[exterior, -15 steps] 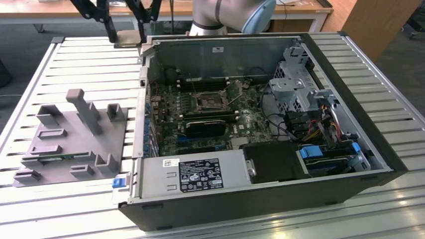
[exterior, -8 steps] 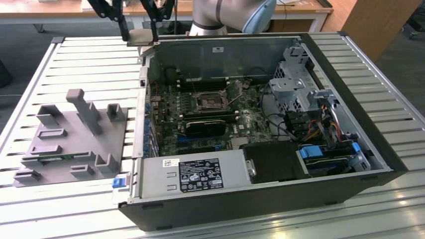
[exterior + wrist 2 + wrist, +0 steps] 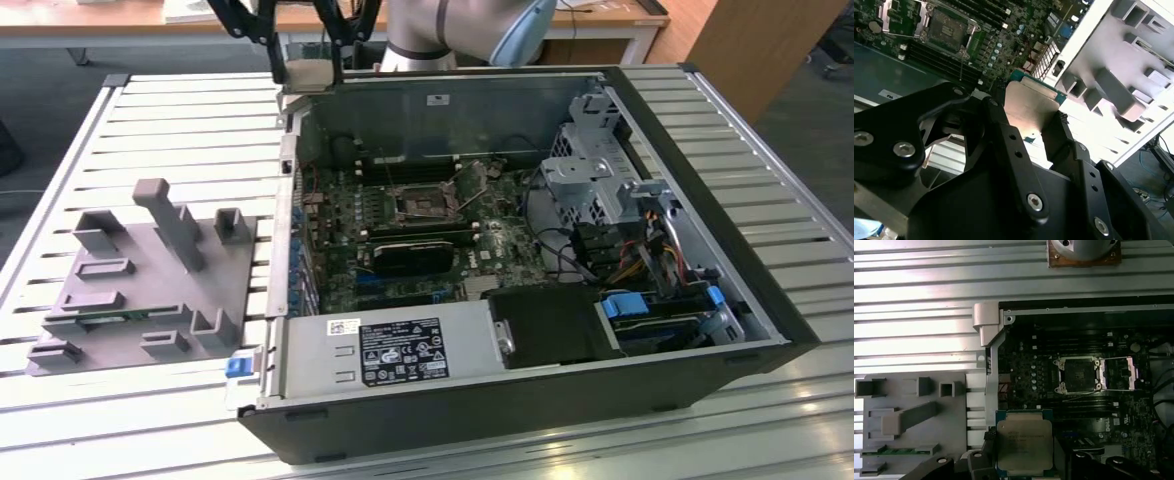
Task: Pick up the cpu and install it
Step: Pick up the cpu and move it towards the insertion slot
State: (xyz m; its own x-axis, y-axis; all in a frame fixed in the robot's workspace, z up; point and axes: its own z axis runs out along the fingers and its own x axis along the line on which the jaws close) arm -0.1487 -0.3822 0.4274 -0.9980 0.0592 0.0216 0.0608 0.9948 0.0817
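The open computer case (image 3: pixel 534 420) lies on the slatted table (image 3: pixel 174 120). The grey fixture block (image 3: pixel 147 290) stands beside it, at the exterior view's left. A black block (image 3: pixel 411 257), possibly a heatsink, sits on the motherboard (image 3: pixel 507 235).

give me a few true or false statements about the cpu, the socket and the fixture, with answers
1. The gripper is shut on the silvery square green-edged cpu. True.
2. The cpu already sits in the square metal-framed motherboard socket. False: the socket is open and empty, and the cpu is in the gripper, apart from it.
3. The grey plastic fixture block lies on the slatted metal table, outside the black computer case, on the exterior view's left. True.
4. The case is closed. False: its side is open and the green motherboard shows.
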